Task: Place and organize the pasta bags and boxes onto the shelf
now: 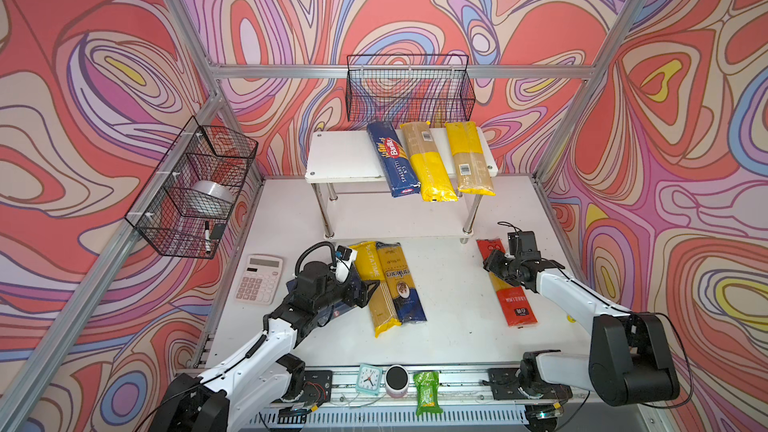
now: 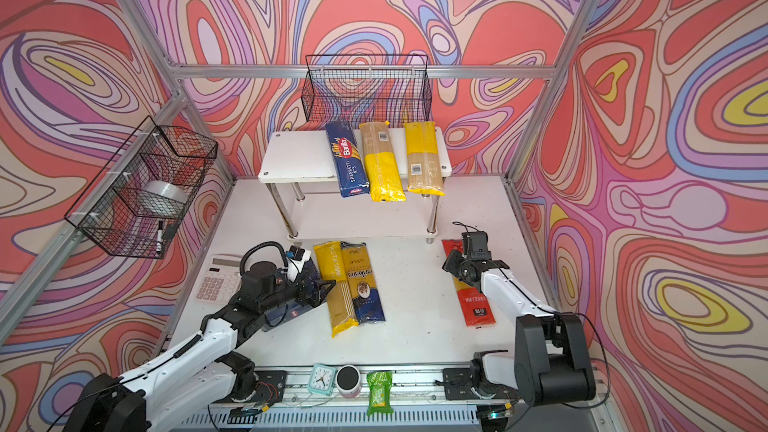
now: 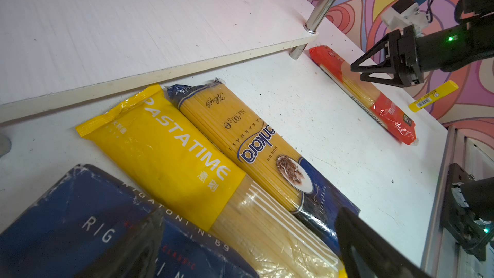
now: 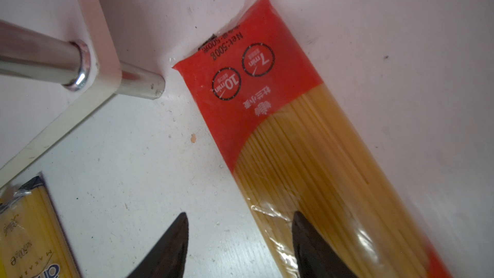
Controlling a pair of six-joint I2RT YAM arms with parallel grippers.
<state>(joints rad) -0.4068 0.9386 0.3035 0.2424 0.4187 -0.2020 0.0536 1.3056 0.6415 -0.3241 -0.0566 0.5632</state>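
Three packs lay on the shelf's (image 1: 340,155) top board: a Barilla "Spaghetti n.5" box (image 1: 392,157) and two barcoded yellow bags (image 1: 428,164) (image 1: 469,157). On the table (image 1: 449,305), the "Pastatime" bag (image 3: 171,143) touched the "ankara" bag (image 3: 256,151), with the left gripper (image 3: 248,211) spread wide above them. The right gripper (image 4: 239,213) hung, jaws apart, over the red "Net:500g" bag (image 4: 267,97).

"PASTATIME" on yellow bag (image 3: 165,145)

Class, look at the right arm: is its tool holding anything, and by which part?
Nothing is held. The right tool stands open over the edge of the red bag, at its clear middle.
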